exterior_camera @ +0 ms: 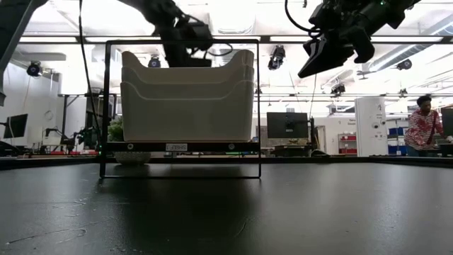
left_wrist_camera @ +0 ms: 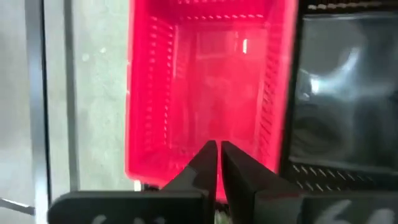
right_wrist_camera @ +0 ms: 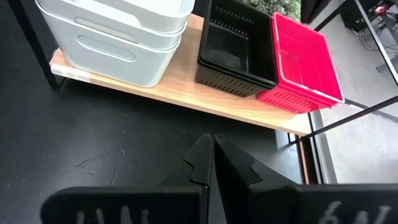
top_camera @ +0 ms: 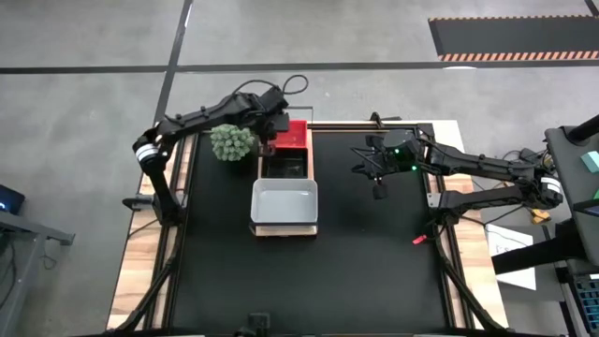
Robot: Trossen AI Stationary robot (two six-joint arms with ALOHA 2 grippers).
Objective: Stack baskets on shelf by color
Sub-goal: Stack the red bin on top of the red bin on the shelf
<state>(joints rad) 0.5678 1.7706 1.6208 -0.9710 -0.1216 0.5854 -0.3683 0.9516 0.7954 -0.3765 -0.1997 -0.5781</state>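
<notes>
step: final check, I judge | my left gripper (left_wrist_camera: 217, 163) over red baskets (top_camera: 293, 136), jaws closed, empty | right gripper (right_wrist_camera: 211, 158) closed, empty, aside | white (top_camera: 284, 203), black (top_camera: 285, 166) stacks on shelf (right_wrist_camera: 205, 99) | next: withdraw

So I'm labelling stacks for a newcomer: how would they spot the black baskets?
Find the wooden shelf lying across the black table. Three basket stacks sit along it; the black baskets are the middle stack, between the white baskets and red baskets.
</notes>
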